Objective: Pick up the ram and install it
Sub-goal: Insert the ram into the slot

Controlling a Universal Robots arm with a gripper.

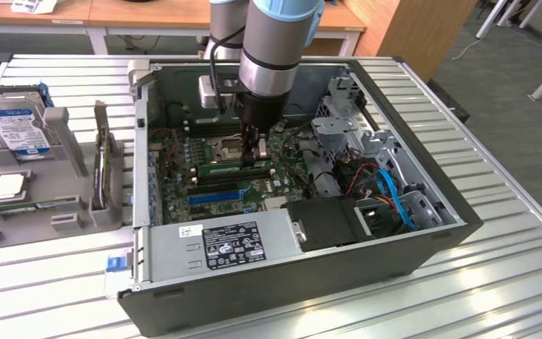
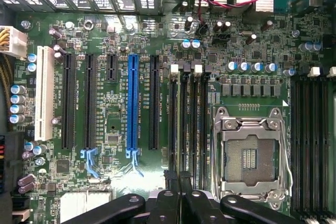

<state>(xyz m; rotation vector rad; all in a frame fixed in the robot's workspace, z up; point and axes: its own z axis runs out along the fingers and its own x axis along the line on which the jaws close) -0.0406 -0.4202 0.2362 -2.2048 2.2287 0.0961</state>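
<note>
The ram (image 1: 222, 169) is a thin green stick lying along the memory slots just beside the CPU socket (image 1: 226, 148), inside the open computer case (image 1: 299, 282). My gripper (image 1: 253, 161) points straight down with its fingers shut on the stick's end at the exterior view's right. In the wrist view the gripper (image 2: 178, 176) has its dark fingertips pressed together over the black memory slots (image 2: 197, 119) next to the empty CPU socket (image 2: 249, 156). From there the ram is edge-on and hard to tell from the slots.
A blue expansion slot (image 2: 132, 103) and black ones lie beside the memory slots. The power supply (image 1: 224, 244) and drive cage (image 1: 346, 127) crowd the case. On a grey holder outside it rest a hard drive (image 1: 12, 127), a CPU (image 1: 5, 185) and a card on edge (image 1: 106, 166).
</note>
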